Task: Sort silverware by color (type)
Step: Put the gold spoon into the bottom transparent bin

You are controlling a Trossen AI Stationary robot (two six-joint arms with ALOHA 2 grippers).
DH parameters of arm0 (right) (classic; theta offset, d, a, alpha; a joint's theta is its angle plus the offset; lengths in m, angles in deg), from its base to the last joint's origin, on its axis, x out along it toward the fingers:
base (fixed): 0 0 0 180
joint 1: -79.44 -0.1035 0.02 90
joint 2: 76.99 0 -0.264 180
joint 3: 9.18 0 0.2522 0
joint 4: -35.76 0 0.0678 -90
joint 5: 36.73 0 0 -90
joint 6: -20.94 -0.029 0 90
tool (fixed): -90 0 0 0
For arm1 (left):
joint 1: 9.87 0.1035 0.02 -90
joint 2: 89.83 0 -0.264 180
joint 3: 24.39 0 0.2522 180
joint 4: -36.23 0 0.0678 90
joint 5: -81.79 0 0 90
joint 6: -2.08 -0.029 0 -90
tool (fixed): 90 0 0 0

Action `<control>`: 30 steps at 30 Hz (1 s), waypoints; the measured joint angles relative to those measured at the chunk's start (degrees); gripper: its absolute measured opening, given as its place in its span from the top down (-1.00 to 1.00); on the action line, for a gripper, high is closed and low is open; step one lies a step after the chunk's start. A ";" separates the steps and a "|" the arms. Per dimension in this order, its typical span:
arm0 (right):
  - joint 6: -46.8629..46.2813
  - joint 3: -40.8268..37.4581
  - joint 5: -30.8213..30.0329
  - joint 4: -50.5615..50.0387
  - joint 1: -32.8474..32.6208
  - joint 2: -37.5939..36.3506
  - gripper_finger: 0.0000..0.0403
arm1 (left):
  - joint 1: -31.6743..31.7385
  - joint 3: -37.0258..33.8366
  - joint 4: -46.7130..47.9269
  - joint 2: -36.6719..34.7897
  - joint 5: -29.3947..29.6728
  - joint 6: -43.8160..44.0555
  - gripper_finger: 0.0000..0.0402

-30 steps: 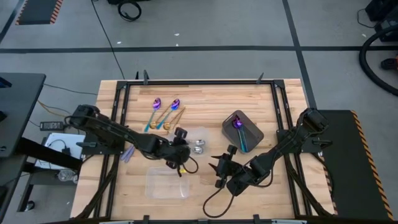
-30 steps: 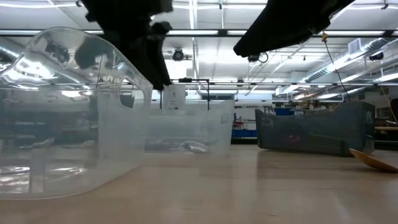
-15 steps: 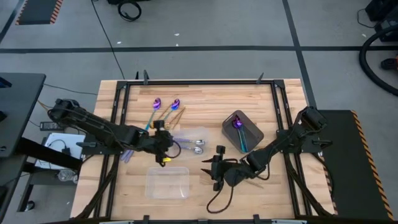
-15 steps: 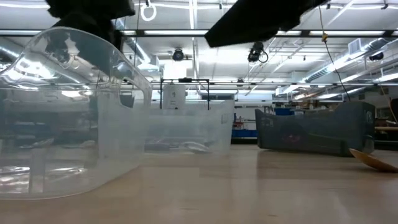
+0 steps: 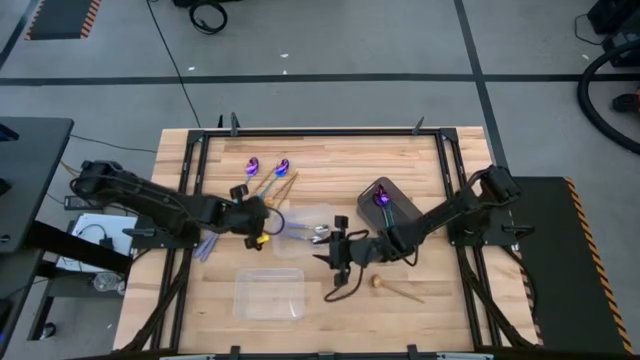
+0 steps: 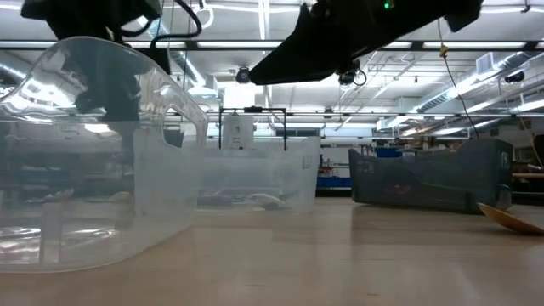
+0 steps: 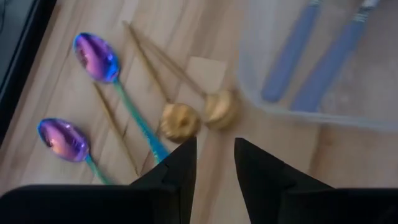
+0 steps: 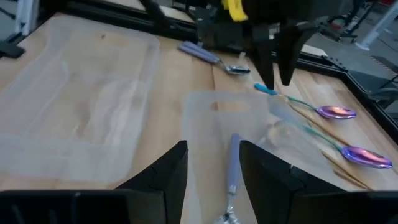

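Note:
Two iridescent purple-blue spoons (image 7: 96, 59) (image 7: 62, 137) and three gold spoons (image 7: 180, 121) lie on the wood by the far left. My left gripper (image 5: 255, 215) (image 7: 214, 162) hovers open just above the gold bowls. A small clear tray (image 5: 308, 228) holds silver spoons with lilac handles (image 8: 231, 168) (image 7: 292, 56). My right gripper (image 5: 335, 255) (image 8: 214, 168) is open at that tray's near right edge. Two purple-blue spoons lie in the dark grey tray (image 5: 400, 222). Another gold spoon (image 5: 385, 285) lies on the wood near the right arm.
A larger clear tray (image 5: 270, 292) (image 6: 85, 153) sits near the table's near edge. Two lilac-handled pieces lie by the left frame rail. The two grippers work close together around the small tray. Bare wood lies far of the spoons.
My left gripper has moved from over the small clear tray toward the table's left and far edge, ending above the gold spoons. My right gripper has moved left and toward the far edge, up to the small clear tray, uncovering the gold spoon on the wood.

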 joint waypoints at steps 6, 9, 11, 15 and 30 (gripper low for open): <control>-0.06 0.00 3.71 1.88 2.56 0.00 0.23 | 7.65 -2.78 -5.27 0.13 -1.36 2.47 0.42; -0.08 0.00 5.25 1.88 3.23 0.00 0.23 | 11.86 -3.57 -7.51 0.13 -1.53 2.63 0.42; -0.38 0.00 5.52 1.87 3.27 0.00 0.23 | 14.61 -3.83 -7.74 0.13 -2.29 2.90 0.42; -0.46 0.00 5.58 1.76 3.08 0.00 0.23 | 18.98 -4.88 -7.82 0.13 -2.72 2.87 0.42; -0.51 -2.07 5.57 4.78 3.15 0.00 0.23 | 26.08 -9.68 -16.93 0.15 -6.69 -2.04 0.05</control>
